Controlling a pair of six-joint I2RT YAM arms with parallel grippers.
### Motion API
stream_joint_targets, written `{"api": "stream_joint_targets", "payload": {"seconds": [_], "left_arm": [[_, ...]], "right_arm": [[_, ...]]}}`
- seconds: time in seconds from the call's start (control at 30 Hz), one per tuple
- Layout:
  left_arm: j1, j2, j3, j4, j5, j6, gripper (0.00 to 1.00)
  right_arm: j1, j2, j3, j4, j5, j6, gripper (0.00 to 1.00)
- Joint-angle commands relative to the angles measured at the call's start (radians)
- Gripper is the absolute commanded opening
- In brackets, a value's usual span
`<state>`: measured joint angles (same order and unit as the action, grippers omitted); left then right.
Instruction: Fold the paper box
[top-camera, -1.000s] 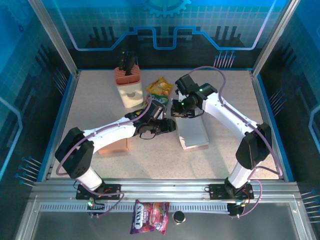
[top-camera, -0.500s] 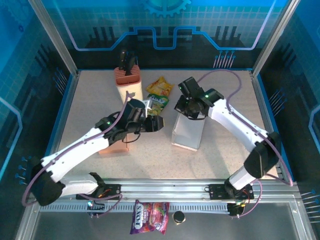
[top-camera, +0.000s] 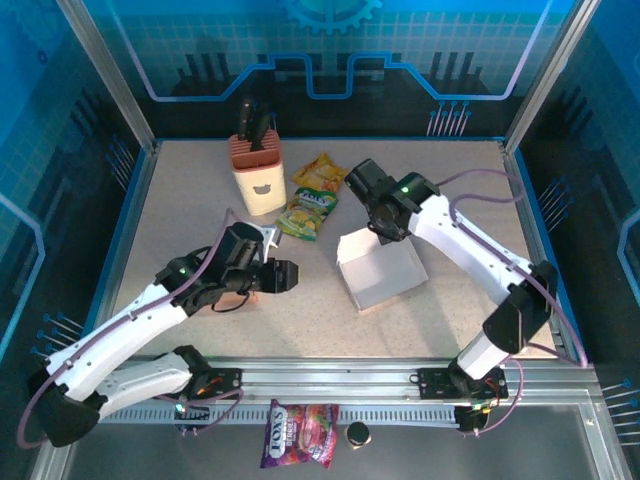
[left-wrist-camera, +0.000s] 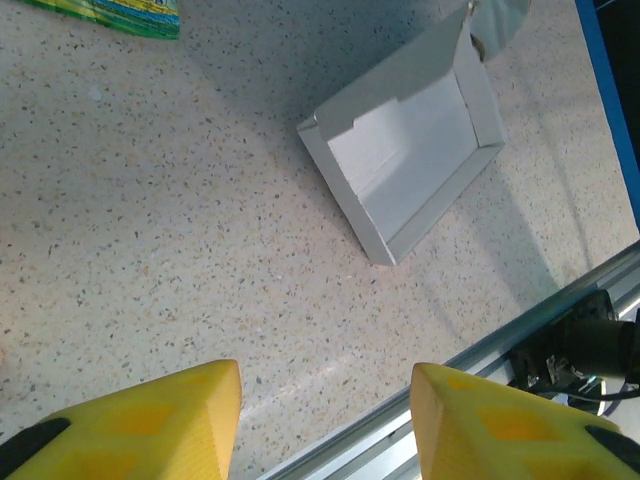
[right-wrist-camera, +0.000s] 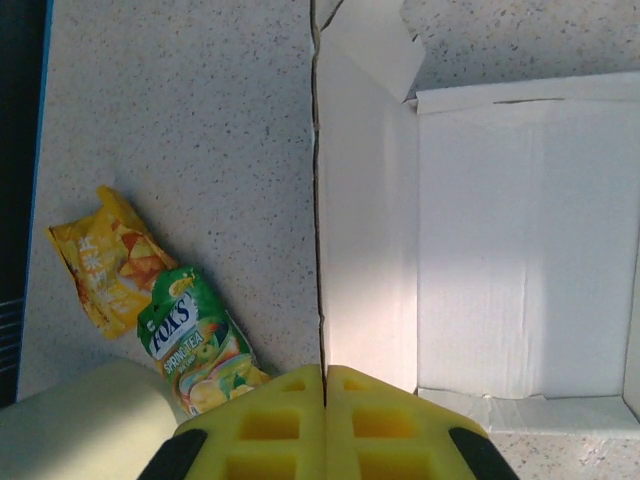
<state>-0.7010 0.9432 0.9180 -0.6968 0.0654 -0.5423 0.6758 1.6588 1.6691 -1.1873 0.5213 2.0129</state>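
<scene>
The white paper box (top-camera: 385, 272) lies open-side up in the middle of the table, its side walls raised. My right gripper (top-camera: 383, 236) is shut on the thin edge of its far wall. In the right wrist view that gripper (right-wrist-camera: 325, 375) pinches the upright wall, with the box's white inside (right-wrist-camera: 500, 250) to the right. My left gripper (top-camera: 288, 276) hovers open to the left of the box, apart from it. The left wrist view has those yellow fingers (left-wrist-camera: 180, 415) wide apart over bare tabletop, the box (left-wrist-camera: 410, 160) farther off.
A cream knife block (top-camera: 258, 175) stands at the back left. A yellow snack bag (top-camera: 320, 172) and a green Fox's bag (top-camera: 305, 212) lie just left of the box's far side. Another candy bag (top-camera: 298, 434) lies on the front rail.
My left arm has drawn back from the box toward the near left. The right gripper has swung the box round, and it now lies flat with its opening up.
</scene>
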Motion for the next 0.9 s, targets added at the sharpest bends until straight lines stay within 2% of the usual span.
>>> {"api": "stream_joint_targets", "payload": {"seconds": [0.0, 0.2, 0.37, 0.53, 0.63, 0.67, 0.73, 0.77, 0.83, 0.87], "left_arm": [[0.007, -0.023, -0.031, -0.062, 0.036, 0.023, 0.48], [0.009, -0.016, -0.052, -0.034, 0.045, 0.004, 0.48], [0.008, 0.011, -0.067, 0.005, 0.049, -0.011, 0.48], [0.008, 0.055, -0.071, 0.051, 0.057, -0.021, 0.48], [0.006, 0.092, -0.06, 0.079, 0.057, -0.023, 0.48], [0.005, 0.105, -0.052, 0.088, 0.054, -0.022, 0.48], [0.003, 0.134, -0.035, 0.106, 0.045, -0.021, 0.48], [0.003, 0.151, -0.025, 0.117, 0.042, -0.017, 0.49], [0.003, 0.19, 0.003, 0.13, 0.033, -0.01, 0.49], [0.003, 0.215, 0.022, 0.134, 0.024, -0.01, 0.5]], "right_arm": [[-0.016, 0.039, 0.062, -0.105, 0.031, 0.434, 0.0], [-0.027, 0.099, 0.108, -0.113, 0.032, 0.494, 0.0], [-0.04, 0.095, 0.083, -0.063, 0.01, 0.413, 0.13], [-0.085, 0.037, -0.02, 0.06, -0.03, 0.242, 0.25], [-0.121, -0.027, -0.058, 0.135, -0.008, 0.018, 0.31], [-0.136, -0.054, -0.065, 0.194, 0.011, -0.121, 0.33], [-0.165, -0.119, -0.075, 0.283, 0.034, -0.435, 0.36], [-0.184, -0.168, -0.104, 0.369, 0.03, -0.654, 0.38], [-0.233, -0.278, -0.21, 0.59, -0.084, -1.082, 0.43], [-0.277, -0.338, -0.271, 0.673, -0.22, -1.282, 0.47]]}}
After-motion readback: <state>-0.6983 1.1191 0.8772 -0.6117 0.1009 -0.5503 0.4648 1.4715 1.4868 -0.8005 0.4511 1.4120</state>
